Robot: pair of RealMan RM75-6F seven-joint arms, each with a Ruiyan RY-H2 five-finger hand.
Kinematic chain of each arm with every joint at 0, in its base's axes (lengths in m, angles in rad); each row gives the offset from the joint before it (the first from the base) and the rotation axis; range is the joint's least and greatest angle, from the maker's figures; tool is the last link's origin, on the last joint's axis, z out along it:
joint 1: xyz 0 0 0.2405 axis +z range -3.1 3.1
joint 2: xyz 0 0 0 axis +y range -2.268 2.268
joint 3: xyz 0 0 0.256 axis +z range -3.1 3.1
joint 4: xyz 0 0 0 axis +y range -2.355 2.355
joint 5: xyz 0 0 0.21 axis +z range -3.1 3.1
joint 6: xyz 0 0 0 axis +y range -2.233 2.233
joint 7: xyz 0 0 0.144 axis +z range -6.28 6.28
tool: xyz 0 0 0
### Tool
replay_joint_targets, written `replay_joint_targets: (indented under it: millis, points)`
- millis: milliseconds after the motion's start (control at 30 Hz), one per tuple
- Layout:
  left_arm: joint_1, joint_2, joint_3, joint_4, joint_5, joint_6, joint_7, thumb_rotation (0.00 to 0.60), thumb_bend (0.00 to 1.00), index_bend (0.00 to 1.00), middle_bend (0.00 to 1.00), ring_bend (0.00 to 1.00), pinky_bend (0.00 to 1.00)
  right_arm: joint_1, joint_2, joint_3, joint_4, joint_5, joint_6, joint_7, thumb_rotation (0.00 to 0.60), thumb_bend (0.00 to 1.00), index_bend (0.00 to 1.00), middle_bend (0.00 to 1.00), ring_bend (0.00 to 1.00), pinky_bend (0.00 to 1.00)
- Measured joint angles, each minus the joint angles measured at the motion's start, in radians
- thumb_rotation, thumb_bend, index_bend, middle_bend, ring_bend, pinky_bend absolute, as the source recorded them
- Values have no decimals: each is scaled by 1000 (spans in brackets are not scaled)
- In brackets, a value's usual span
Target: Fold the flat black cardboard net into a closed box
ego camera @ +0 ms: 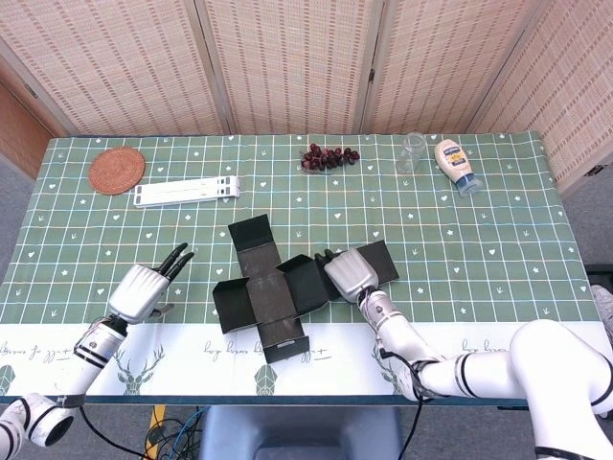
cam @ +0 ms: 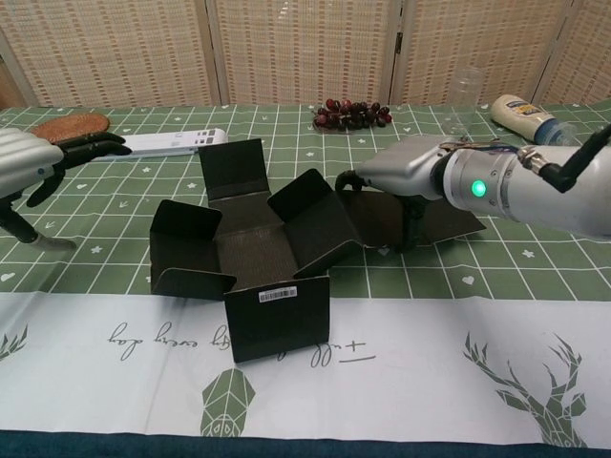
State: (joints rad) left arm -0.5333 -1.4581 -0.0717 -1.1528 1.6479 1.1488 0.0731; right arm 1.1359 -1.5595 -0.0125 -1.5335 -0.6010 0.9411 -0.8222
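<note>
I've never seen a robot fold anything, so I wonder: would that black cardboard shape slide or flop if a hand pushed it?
The black cardboard net probably holds its shape: its side flaps stand up unsupported. It looks thin and hollow, so likely light and apt to slide on the tablecloth. That may be why the right hand rests on its right panel, pinning it.

Black cardboard net [ego camera: 273, 287], green white-gridded tablecloth [ego camera: 498, 230], dark-red grapes [ego camera: 329, 156].

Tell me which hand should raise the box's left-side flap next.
Probably the left hand: it is open and free, level with that side of the box. The right hand is busy on the opposite flap.
</note>
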Motion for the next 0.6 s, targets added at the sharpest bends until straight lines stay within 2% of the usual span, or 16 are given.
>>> replay_joint_targets:
  millis: [333,600]
  points:
    - [-38,-115,8,96,-7,-7,24,600,132,0,0,695,870,-18,-4,14,-11,-15,7,2,600,457,289,352,808,1000]
    - [-48,-193,-20,110,-77,-14,-85,600,129,0,0,691,871,-23,-19,33,4,-31,-2,7,600,457,300,357,809,1000]
